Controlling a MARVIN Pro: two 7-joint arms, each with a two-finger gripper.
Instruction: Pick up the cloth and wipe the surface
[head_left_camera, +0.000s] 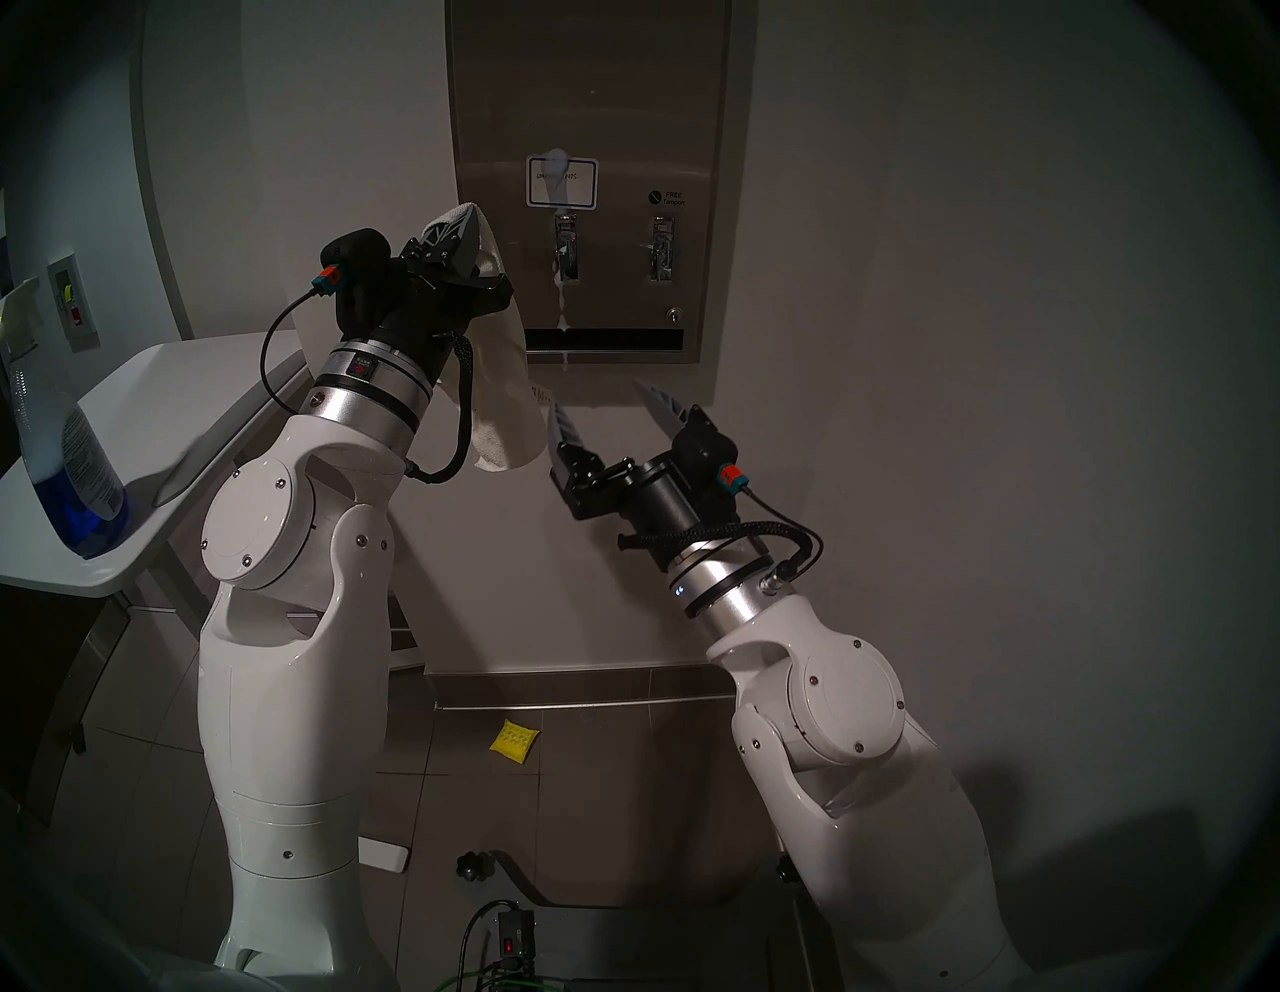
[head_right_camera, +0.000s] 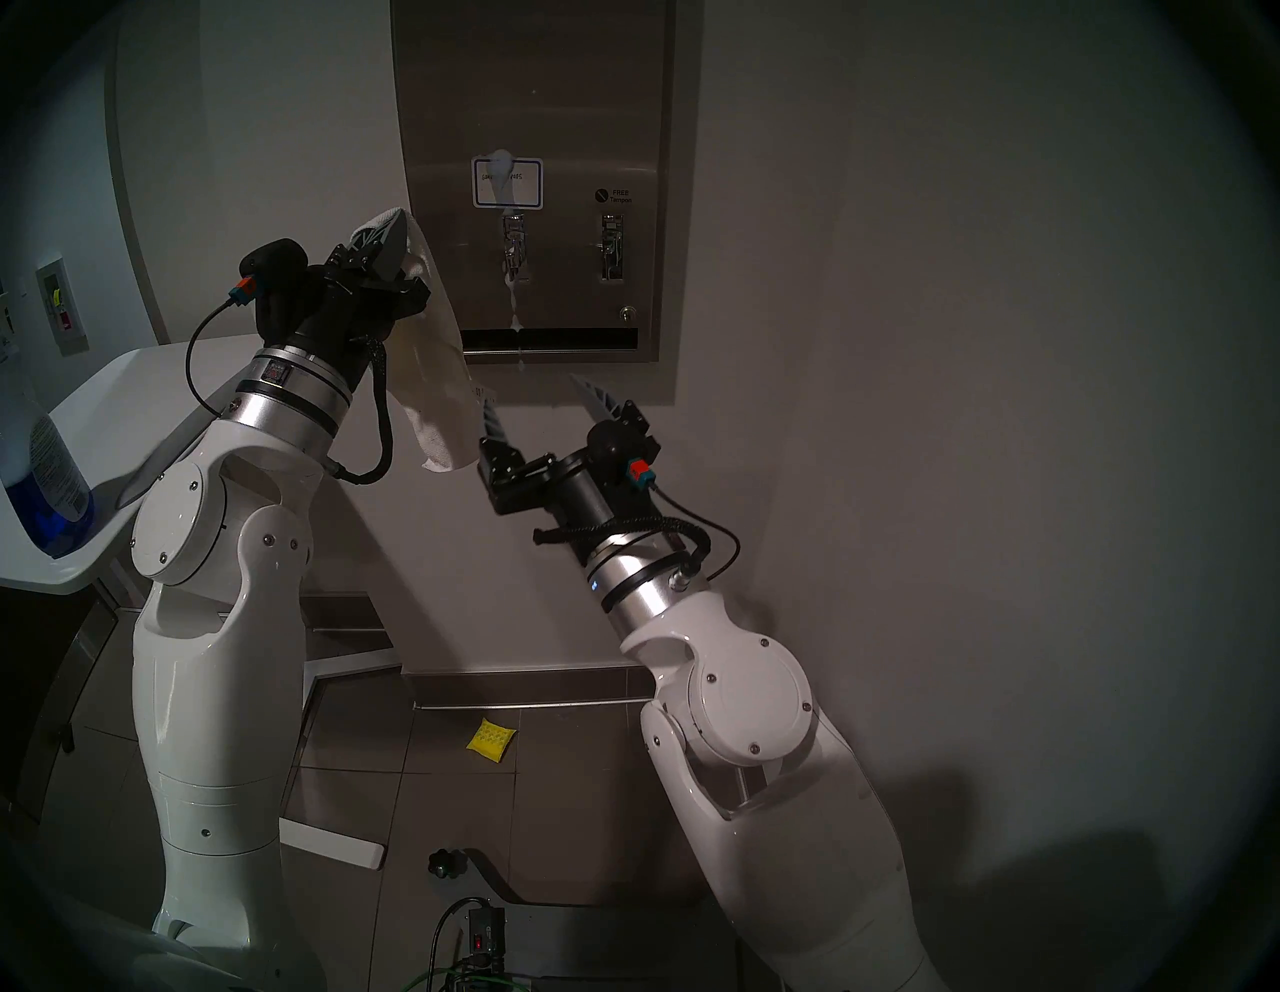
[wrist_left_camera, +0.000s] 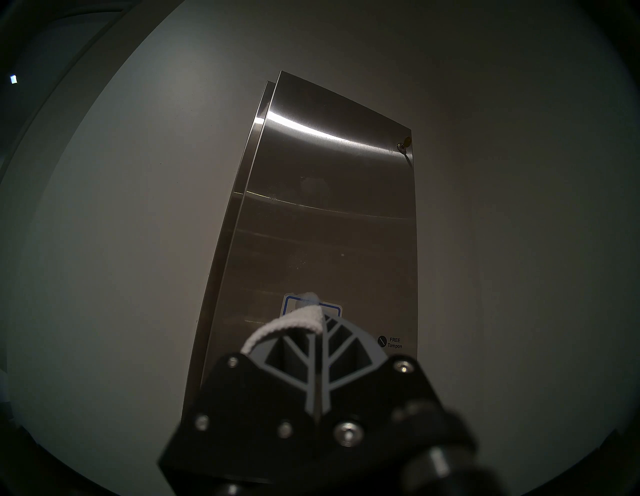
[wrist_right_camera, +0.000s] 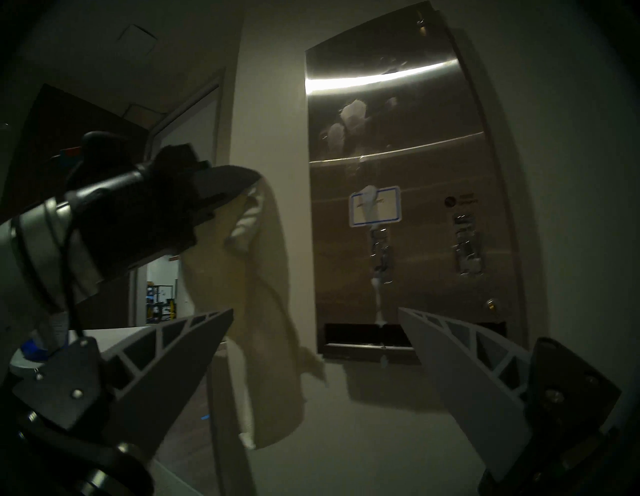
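Note:
My left gripper (head_left_camera: 463, 223) is shut on the off-white cloth (head_left_camera: 509, 388), which drapes over its fingertips and hangs down below the wrist; the cloth (wrist_right_camera: 263, 311) also shows in the right wrist view. The gripper sits just left of the steel dispenser front (head_left_camera: 596, 97), near its left edge, at the height of the blue-bordered label (head_left_camera: 561, 181). White foam runs from the label down past the left lever (head_left_camera: 566, 253) to the dark slot (head_left_camera: 604, 339). My right gripper (head_left_camera: 609, 409) stands open below the slot, holding nothing. In the left wrist view the cloth (wrist_left_camera: 298, 320) wraps the fingertips before the dispenser front (wrist_left_camera: 325, 221).
A white table (head_left_camera: 173, 388) at the left carries a spray bottle (head_left_camera: 66, 471) of blue liquid. A small yellow quilted pad (head_left_camera: 514, 740) lies on the tiled floor by the wall base. A second lever (head_left_camera: 661, 249) and a "FREE Tampon" mark sit on the dispenser's right.

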